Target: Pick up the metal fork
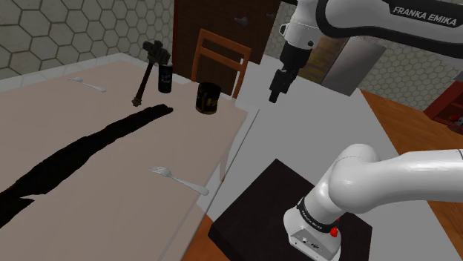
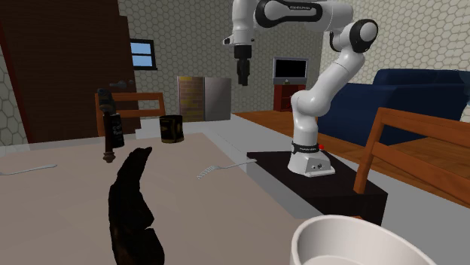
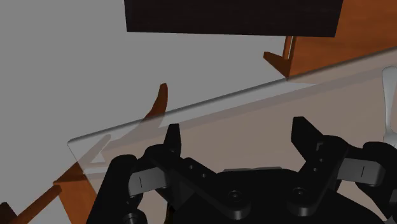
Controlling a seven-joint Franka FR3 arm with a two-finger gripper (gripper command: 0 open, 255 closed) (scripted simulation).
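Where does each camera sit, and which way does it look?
Shoulder view: beside the stand, looks down over the table; arm and gripper show.
Second exterior view: across the table, faces the arm; whole arm and stand show.
Wrist view: on the wrist, looks along the open gripper at the table edge.
Both exterior views share the fork.

— What's lying on your table?
— My pale tabletop [image 1: 67,111] carries a fork [image 1: 178,179] near the edge closest to me, and a long black shape [image 1: 89,148] runs across the middle.
— And the far side?
— A dark can [image 1: 207,98], a black can [image 1: 165,78] with a tilted hammer [image 1: 146,76] just beside it, and another light utensil [image 1: 87,85] well apart.
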